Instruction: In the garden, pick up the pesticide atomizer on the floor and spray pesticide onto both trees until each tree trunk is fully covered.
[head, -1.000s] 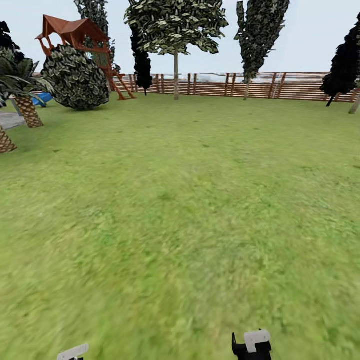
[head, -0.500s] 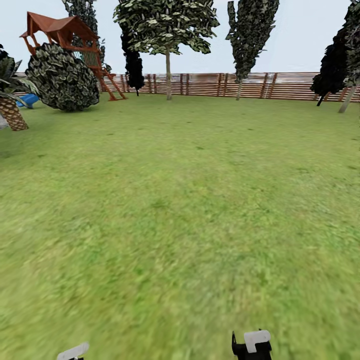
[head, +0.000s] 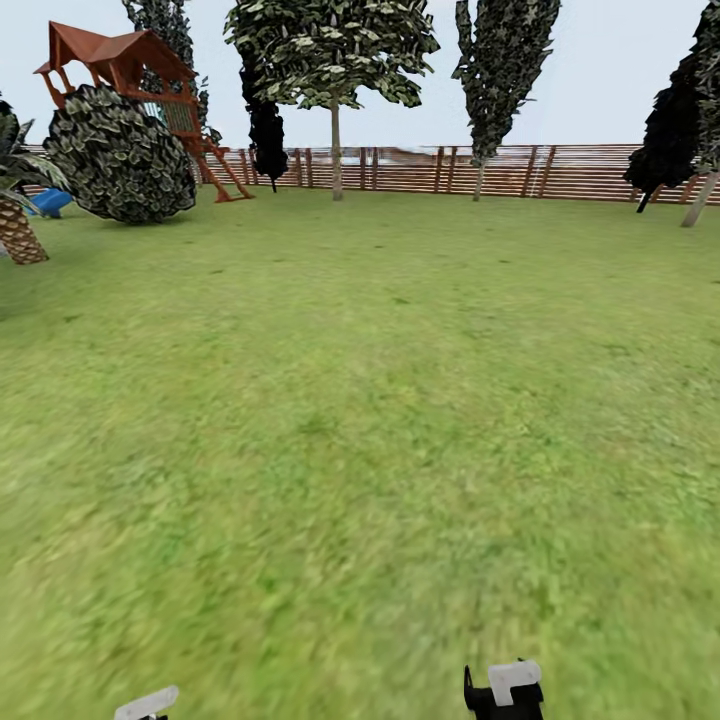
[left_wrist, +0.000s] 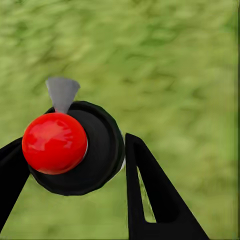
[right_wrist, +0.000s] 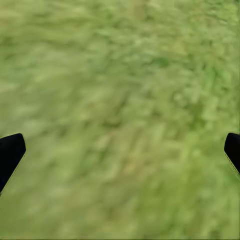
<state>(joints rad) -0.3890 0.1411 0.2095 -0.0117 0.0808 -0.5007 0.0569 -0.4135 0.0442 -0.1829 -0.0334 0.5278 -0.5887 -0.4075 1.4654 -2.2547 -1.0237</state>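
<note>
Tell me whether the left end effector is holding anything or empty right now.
Holding something: the left end effector has its black fingers closed on a black round-bodied atomizer with a red ball top, above blurry green grass.

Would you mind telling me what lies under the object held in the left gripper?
Under the atomizer, with its red ball top and black body, held between the left gripper's fingers, there is blurry green lawn. The patch of grass directly beneath the body is covered by it.

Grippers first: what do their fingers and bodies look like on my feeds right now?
In the left wrist view, the left gripper has flat black wedge-shaped fingers, one with a slot cut through. The right gripper shows black fingertips at the frame edges. In the head view, pale grey-white blocks top both, the right on a black body.
</note>
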